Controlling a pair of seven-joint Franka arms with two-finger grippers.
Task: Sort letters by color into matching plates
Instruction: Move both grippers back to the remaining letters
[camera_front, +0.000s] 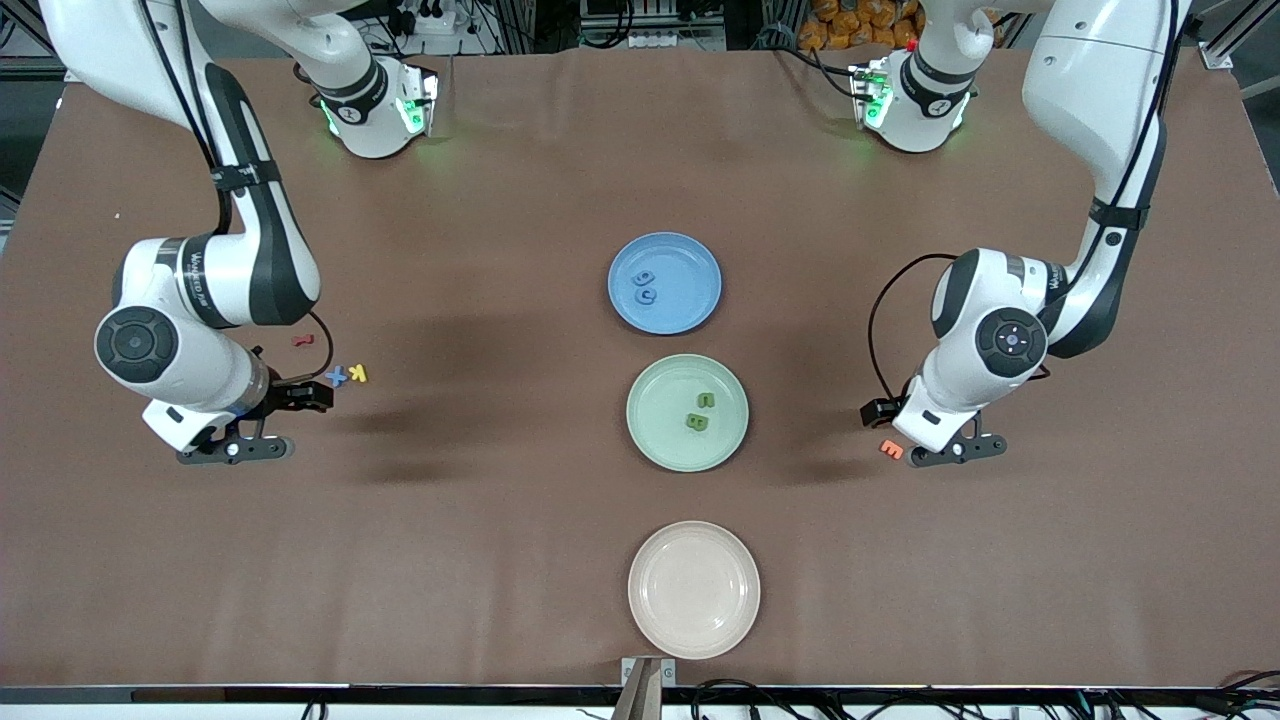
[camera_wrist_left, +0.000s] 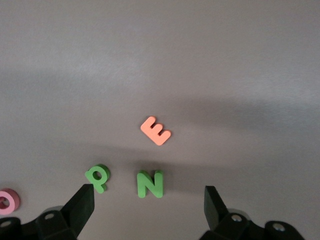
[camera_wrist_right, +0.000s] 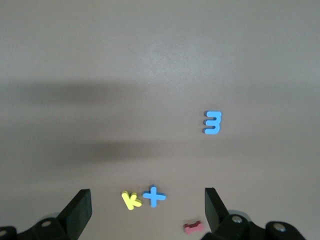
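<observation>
The blue plate (camera_front: 665, 283) holds two blue letters (camera_front: 647, 287). Nearer the camera, the green plate (camera_front: 687, 450) holds two green letters (camera_front: 700, 411). My left gripper (camera_front: 957, 450) hangs open over the table toward the left arm's end. In its wrist view the left gripper (camera_wrist_left: 149, 210) is just short of a green N (camera_wrist_left: 150, 183), and a green P (camera_wrist_left: 97, 177) lies by one finger (camera_wrist_left: 82, 202). My right gripper (camera_front: 235, 448) is open over the right arm's end. Its view shows the right gripper (camera_wrist_right: 147, 210) near a blue plus (camera_wrist_right: 154, 196) and, farther off, a blue 3 (camera_wrist_right: 213, 122).
A cream-beige plate (camera_front: 693, 589) sits nearest the camera. An orange E (camera_wrist_left: 156, 131) and a pink ring (camera_wrist_left: 7, 201) lie near the green letters. A yellow K (camera_wrist_right: 130, 200) touches the blue plus, with a small red piece (camera_wrist_right: 193, 228) close by.
</observation>
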